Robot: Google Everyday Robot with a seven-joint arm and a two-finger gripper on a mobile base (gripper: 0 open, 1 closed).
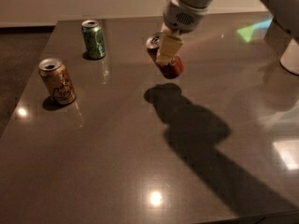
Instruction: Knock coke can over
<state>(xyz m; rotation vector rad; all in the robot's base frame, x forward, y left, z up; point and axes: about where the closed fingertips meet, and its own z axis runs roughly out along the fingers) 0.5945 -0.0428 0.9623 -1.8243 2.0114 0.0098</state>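
Note:
The coke can [174,68], red with a silver top, hangs tilted above the dark table [117,153], its top pointing up and left. Its shadow lies apart from it on the table below. My gripper [164,57] comes down from the upper right and is shut on the can. One tan finger [167,49] crosses the front of the can; the other is hidden behind it.
A green can [93,39] stands upright at the back left. An orange-tan can [57,80] stands upright near the left edge. A white object [292,59] sits at the right edge. The arm's shadow runs across the table's right half.

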